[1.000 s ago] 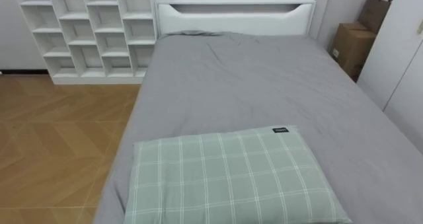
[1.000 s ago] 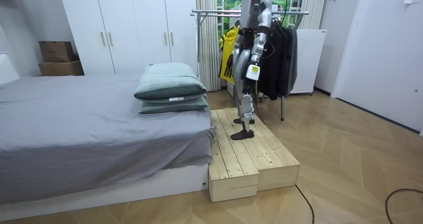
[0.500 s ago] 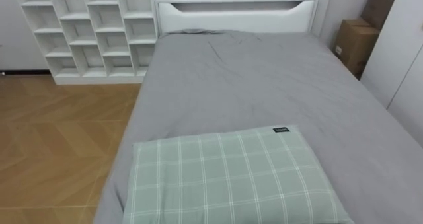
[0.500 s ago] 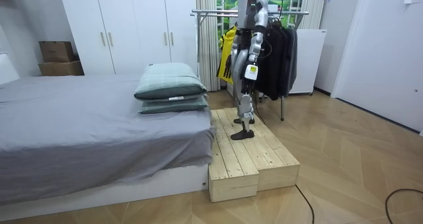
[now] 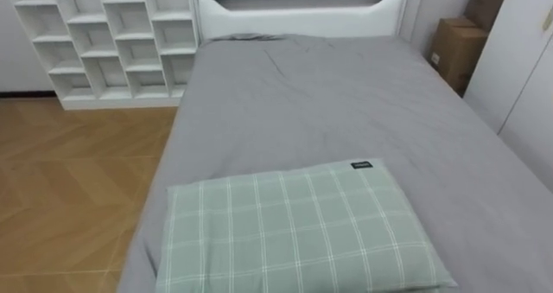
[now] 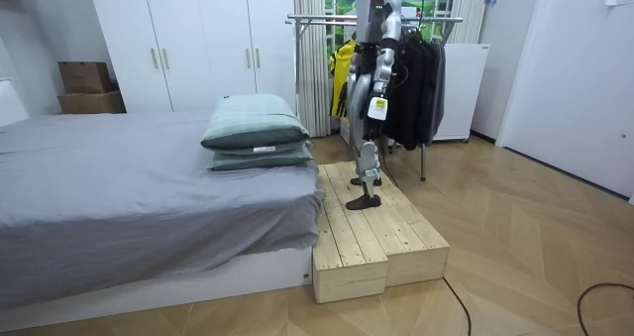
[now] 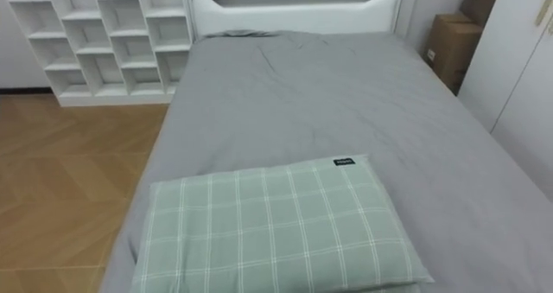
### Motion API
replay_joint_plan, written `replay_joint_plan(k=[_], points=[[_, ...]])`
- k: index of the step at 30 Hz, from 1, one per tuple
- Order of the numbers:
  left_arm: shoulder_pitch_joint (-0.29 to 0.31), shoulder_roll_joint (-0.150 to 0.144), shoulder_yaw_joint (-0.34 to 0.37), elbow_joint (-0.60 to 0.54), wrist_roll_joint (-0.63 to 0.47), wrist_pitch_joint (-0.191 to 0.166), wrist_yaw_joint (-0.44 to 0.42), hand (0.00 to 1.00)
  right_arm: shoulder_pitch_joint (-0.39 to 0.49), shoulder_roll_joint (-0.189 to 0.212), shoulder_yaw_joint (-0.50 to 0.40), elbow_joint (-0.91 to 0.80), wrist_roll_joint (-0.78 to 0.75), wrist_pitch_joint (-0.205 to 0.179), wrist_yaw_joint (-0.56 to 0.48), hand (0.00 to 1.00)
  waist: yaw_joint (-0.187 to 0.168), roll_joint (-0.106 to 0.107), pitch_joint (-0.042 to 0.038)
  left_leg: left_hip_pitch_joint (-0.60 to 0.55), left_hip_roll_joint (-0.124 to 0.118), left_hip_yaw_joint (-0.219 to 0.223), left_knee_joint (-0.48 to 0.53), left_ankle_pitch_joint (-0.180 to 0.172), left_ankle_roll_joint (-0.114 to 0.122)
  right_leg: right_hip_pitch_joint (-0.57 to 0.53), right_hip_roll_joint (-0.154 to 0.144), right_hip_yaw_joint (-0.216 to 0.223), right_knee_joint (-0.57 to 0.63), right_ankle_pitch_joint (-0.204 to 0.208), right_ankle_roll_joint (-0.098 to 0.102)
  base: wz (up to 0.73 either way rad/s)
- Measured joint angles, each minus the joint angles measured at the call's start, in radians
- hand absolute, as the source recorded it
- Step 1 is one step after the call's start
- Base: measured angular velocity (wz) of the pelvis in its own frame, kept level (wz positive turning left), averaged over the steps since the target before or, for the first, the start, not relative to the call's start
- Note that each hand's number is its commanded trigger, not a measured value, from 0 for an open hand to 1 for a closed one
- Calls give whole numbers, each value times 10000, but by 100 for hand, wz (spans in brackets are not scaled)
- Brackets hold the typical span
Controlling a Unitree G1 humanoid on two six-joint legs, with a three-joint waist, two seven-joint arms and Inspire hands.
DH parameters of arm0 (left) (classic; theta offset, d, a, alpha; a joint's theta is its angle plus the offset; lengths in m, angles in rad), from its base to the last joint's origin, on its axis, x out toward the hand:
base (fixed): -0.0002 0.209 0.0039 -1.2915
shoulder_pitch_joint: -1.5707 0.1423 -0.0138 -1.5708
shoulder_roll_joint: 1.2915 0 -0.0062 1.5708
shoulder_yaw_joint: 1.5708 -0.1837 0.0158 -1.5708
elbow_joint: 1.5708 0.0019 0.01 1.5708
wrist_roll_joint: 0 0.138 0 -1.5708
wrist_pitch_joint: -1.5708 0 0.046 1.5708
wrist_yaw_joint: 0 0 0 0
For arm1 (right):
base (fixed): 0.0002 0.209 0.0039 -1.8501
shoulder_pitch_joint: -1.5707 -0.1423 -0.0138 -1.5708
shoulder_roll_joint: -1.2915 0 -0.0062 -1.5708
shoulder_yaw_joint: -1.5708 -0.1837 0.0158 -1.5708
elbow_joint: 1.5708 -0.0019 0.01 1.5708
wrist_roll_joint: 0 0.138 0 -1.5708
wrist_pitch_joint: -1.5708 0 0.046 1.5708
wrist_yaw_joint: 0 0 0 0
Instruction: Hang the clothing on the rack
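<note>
Starting at the left of the eye views, a wood floor (image 5: pixel 69 181) ran beside a white shelf (image 5: pixel 112 34) of open cubbies that stood against the far wall. Next came the bed (image 5: pixel 328 111), its grey sheet smooth except for a rumple at the far left corner, just under the white headboard (image 5: pixel 302 3). A green checked pillow (image 5: pixel 294 228) lay flat at the bed's near edge, with a small dark label (image 5: pixel 362 164) at its far right corner. Past the bed's right edge a cardboard box (image 5: pixel 449 47) stood on the floor, and white wardrobe doors (image 5: pixel 518 77) closed off that side.

In the room view the bed took up the left, and the green pillow sat on top of a second pillow (image 6: pixel 253 159) at the bed's right end. Touching that end was a low wooden platform (image 6: pixel 381 242), and the robot stood upright on it, facing the bed. Its left hand (image 6: pixel 370 108) hung at its side beside the thigh; whether the fingers were loose or curled could not be told, and nothing showed in it. Just behind the robot stood a metal rack (image 6: pixel 327 21). The clothes (image 6: pixel 416 88), dark ones, hung from its bar, and a yellow garment (image 6: pixel 340 68) hung at the bar's left end.
</note>
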Motion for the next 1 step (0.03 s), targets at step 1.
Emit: replay_joint_plan(k=[1], points=[[-23, 0, -1, -3, 8, -1, 3, 0, 0, 0, -3, 2, 0, -4, 0, 0, 0, 6, -4, -6, 0, -1, 1, 1, 1, -5, 0, -1, 0, 0, 0, 0]])
